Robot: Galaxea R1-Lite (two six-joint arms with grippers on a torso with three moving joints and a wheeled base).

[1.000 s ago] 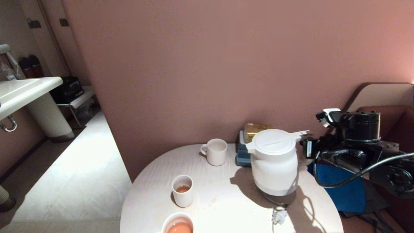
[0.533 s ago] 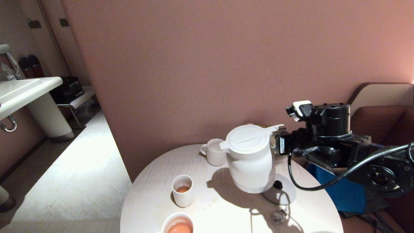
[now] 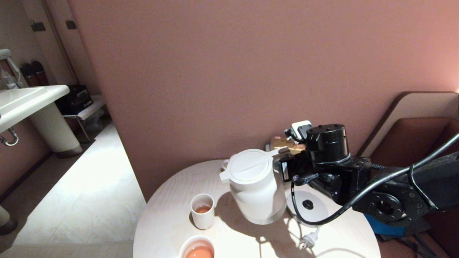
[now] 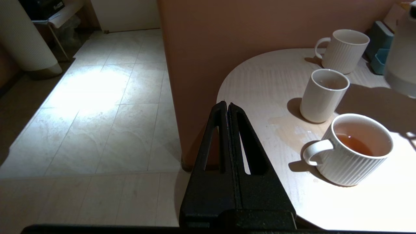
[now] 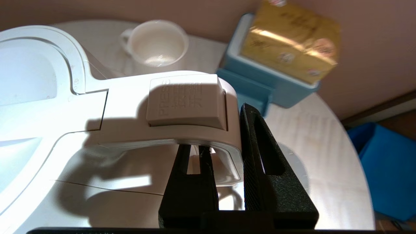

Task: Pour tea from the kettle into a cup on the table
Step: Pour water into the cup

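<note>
Two black fingers of the right gripper (image 5: 224,156) are clamped on the loop handle of the white electric kettle (image 3: 252,188), one finger inside the loop and the other on its outer face, just under the grey lid-release button. From where I stand the kettle hangs tilted slightly toward its spout, clear of its round power base (image 3: 307,207), which sits on the table (image 3: 172,218) with its cord and plug trailing toward the near edge. The spout points toward the small handleless cup (image 3: 202,210), which stands near the kettle on its left and already holds a little reddish-brown tea (image 3: 203,209). Nearer the table edge is a ribbed mug (image 4: 352,149) with paler orange liquid, and behind the kettle, by the wall, another ribbed mug (image 4: 344,50), a blue holder (image 5: 260,86) and a gold packet (image 5: 291,50).

The left gripper (image 4: 227,110) is parked off the table's left edge, fingers pressed together, holding nothing.

As I judge it, the job now is to bring the spout just over the cup's rim before tipping. The cup is narrow and light, so the kettle body should not brush it, and the tilt wants to be slow: a short spout on a big kettle will likely gush and overshoot. There is a damp patch on the table beside the cup, so the aim matters.
</note>
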